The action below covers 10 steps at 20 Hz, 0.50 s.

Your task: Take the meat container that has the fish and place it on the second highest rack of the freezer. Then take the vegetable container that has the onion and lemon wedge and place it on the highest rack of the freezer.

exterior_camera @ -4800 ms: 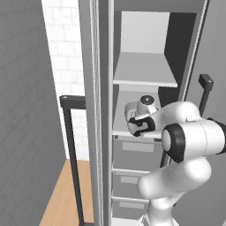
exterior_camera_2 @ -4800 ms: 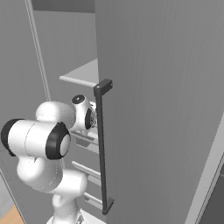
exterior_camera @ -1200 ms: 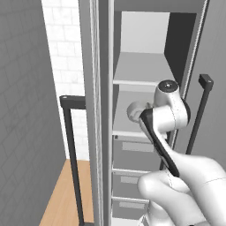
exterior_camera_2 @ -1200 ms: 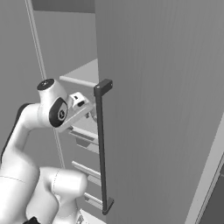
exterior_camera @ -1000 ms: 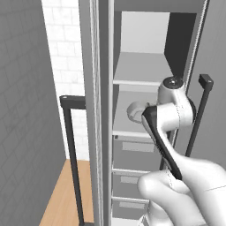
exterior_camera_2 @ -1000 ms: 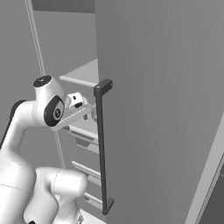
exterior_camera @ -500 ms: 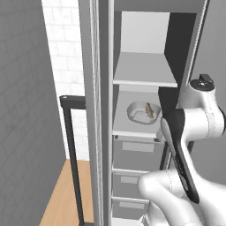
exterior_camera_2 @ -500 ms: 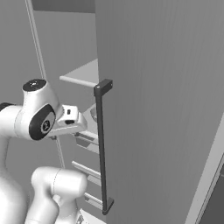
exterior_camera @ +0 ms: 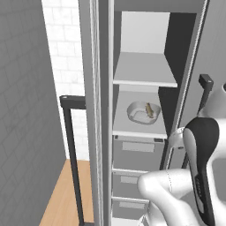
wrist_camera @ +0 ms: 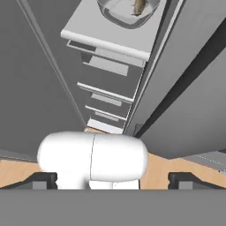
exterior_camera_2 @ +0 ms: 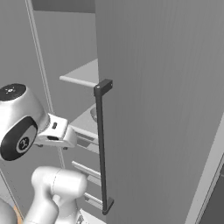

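Freezer [exterior_camera: 145, 84] door handle [exterior_camera_2: 103, 148] beside arm

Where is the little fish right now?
The fish lies in its round container on the lower open shelf of the freezer, above the drawers.

no readable text, no labels, no brands, no numbers, no signs on anything

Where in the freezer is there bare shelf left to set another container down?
The highest rack is bare from its front edge to the back wall. On the shelf below, the container with the fish fills the middle, leaving a strip at the left and front edge.
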{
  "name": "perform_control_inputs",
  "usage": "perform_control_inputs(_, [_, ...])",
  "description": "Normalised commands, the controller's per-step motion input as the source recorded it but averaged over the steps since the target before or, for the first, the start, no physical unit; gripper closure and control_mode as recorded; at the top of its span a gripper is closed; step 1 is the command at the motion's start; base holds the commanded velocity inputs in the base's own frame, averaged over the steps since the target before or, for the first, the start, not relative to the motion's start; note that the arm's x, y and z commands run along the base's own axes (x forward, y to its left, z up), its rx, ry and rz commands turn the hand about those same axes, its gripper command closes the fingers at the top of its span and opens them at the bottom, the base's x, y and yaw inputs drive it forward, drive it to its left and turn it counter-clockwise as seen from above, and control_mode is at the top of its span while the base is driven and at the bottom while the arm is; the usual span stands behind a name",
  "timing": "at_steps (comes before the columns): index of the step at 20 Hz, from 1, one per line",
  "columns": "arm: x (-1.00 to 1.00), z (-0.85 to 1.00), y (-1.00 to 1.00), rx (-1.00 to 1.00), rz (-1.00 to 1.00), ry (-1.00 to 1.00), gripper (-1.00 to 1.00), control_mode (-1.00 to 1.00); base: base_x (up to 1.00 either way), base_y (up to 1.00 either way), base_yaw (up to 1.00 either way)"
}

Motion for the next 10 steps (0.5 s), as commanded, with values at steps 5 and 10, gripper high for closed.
perform_control_inputs(5, [-0.21, 0.09, 0.08, 0.0, -0.08, 0.0, -1.0, -1.0, 0.0, 0.0, 0.0])
perform_control_inputs(10, [-0.36, 0.0, -0.16, 0.0, 0.0, -0.01, -1.0, -1.0, 0.0, 0.0, 0.0])
